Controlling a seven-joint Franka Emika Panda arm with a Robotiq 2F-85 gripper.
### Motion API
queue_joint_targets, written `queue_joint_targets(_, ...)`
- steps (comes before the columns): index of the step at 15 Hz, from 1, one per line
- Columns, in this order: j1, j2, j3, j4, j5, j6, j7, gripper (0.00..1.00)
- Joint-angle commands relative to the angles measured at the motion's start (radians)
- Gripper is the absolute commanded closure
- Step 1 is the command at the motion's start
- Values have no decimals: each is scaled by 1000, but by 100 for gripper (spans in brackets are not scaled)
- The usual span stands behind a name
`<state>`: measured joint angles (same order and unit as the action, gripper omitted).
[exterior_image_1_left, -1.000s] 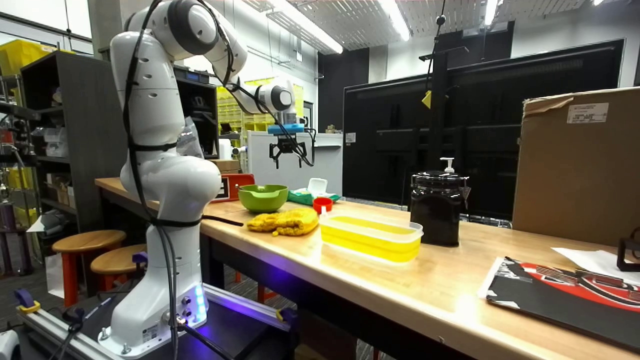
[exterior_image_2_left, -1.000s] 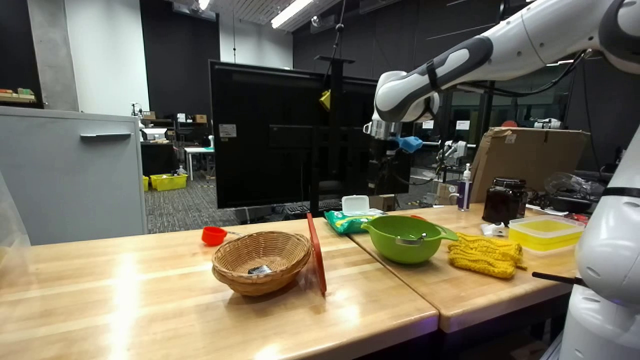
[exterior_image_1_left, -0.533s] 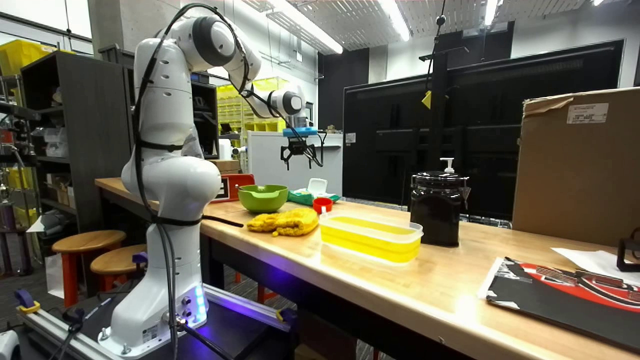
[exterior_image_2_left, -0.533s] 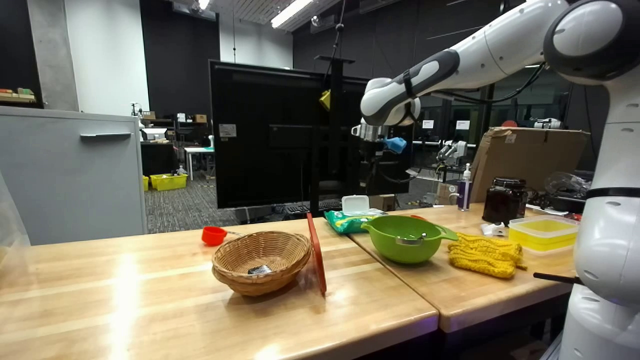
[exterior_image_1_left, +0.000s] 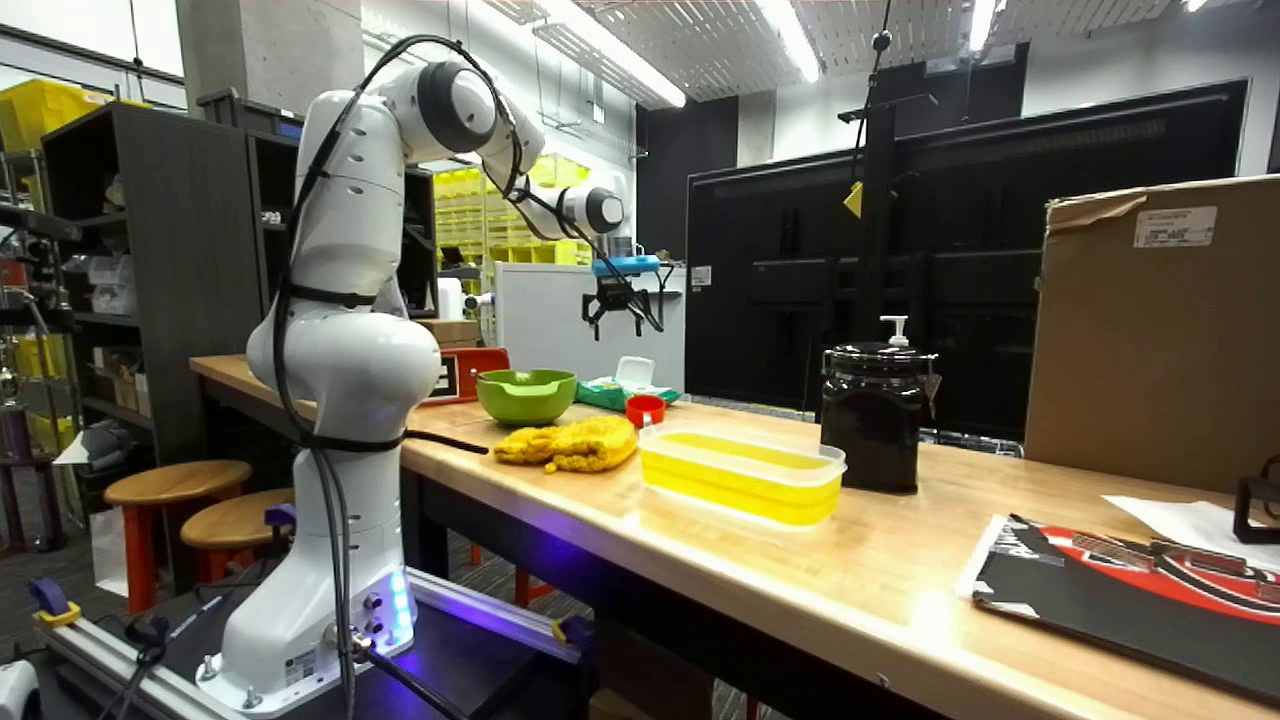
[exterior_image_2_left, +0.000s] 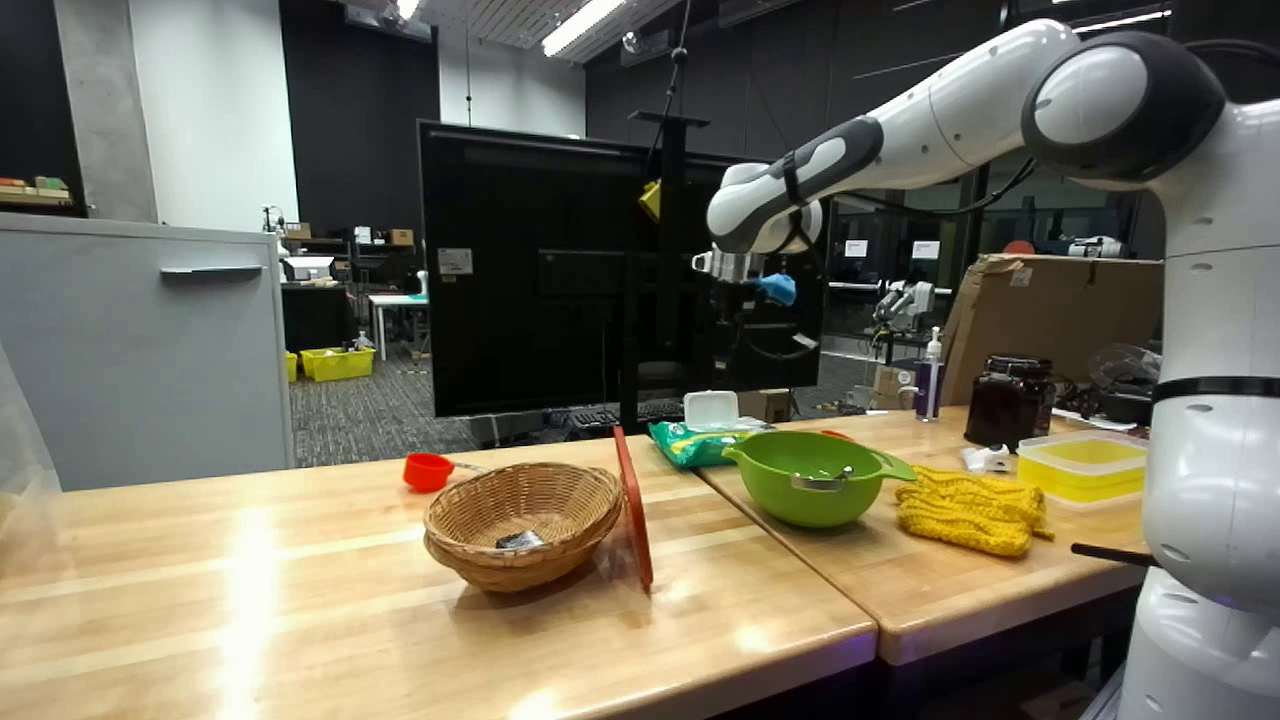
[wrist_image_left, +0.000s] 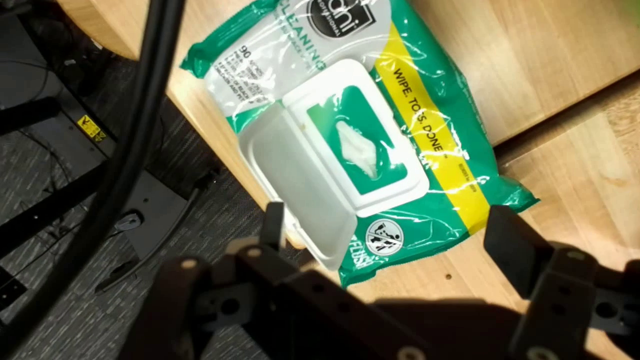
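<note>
1. While hanging over the worktop (wrist_image_left: 480, 40), just floating with an empty end effector (exterior_image_1_left: 618, 332), holding both fingertips (wrist_image_left: 515, 250) well apart and touching nothing.
2. Mostly worrying about the white lid (wrist_image_left: 300, 185), tbh. Seeing it flipped open, right by one fingertip in the wrist view, so risking whacking it on a straight drop, folding it shut or shoving the whole wipes pack (wrist_image_left: 387, 167).
3. Also not loving the edge of the worktop running alongside the lid. Possibly losing the pack over the side after one careless sideways bump.
4. Spotting a small, probably floppy wipe (wrist_image_left: 357, 147) poking out of the pack, so on any pinch there maybe closing on air when too high, or mashing the plastic when too low.
5. Kinda eyeing the black cable (wrist_image_left: 139, 125) looping beside the end effector too. Maybe snagging on the red cup (exterior_image_1_left: 646, 411) if swinging low.
6. As for the pack's whereabouts: lying on the worktop, below the end effector and well apart from it, going by both exterior views.
7. From the wrist view, sitting mostly beyond the fingertips, putting only the near end between them. Lining up one fingertip with the lid, the other with the end of the yellow stripe (wrist_image_left: 432, 135), but only by line of sight, not actual contact.
8. Finding the red cup and the green bowl (exterior_image_2_left: 815, 485) near the pack, so not getting loads of elbow room.
</note>
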<state>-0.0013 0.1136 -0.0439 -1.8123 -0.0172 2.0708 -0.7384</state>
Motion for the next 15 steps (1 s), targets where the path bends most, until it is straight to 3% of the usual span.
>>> queue_joint_targets(1,-35,68,18,90,37,-30,-98,0)
queue_joint_targets(8,-77,192,41,203,89,-51,-225,0)
queue_joint_targets(15,-107,209,57,213,118,-81,-238,0)
